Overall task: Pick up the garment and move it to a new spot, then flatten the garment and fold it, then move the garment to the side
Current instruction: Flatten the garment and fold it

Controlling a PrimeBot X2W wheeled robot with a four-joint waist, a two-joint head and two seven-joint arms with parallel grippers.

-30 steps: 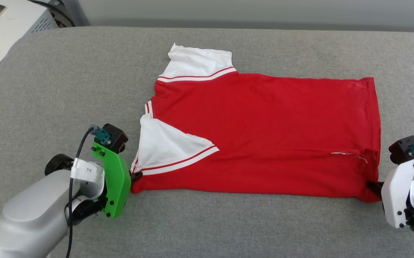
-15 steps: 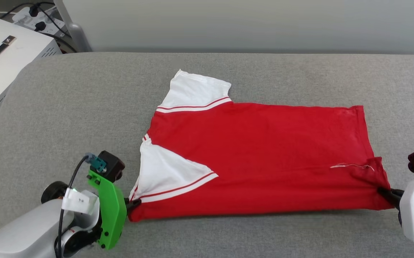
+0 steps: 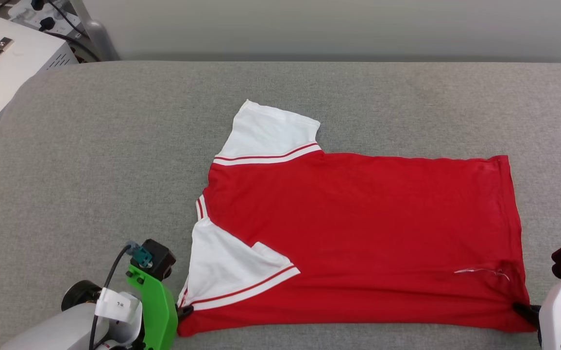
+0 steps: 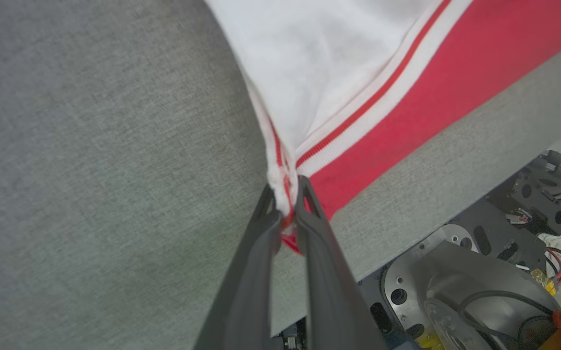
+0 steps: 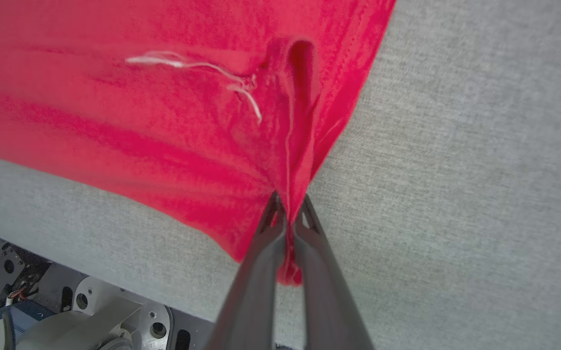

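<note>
Dragged garment (image 3: 358, 233) toward near edge of table (image 3: 115, 170) since a second ago, now flat across lower-centre frame, left gripper (image 4: 286, 188) clamped on shoulder corner, right gripper (image 5: 290, 203) pinched on hem corner, flattening probably nearly done, fold next.

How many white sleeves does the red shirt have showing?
2. One sleeve sticks out flat from the garment's far edge. The other sleeve lies folded over the red part, near the left gripper. None seems hidden.
</note>
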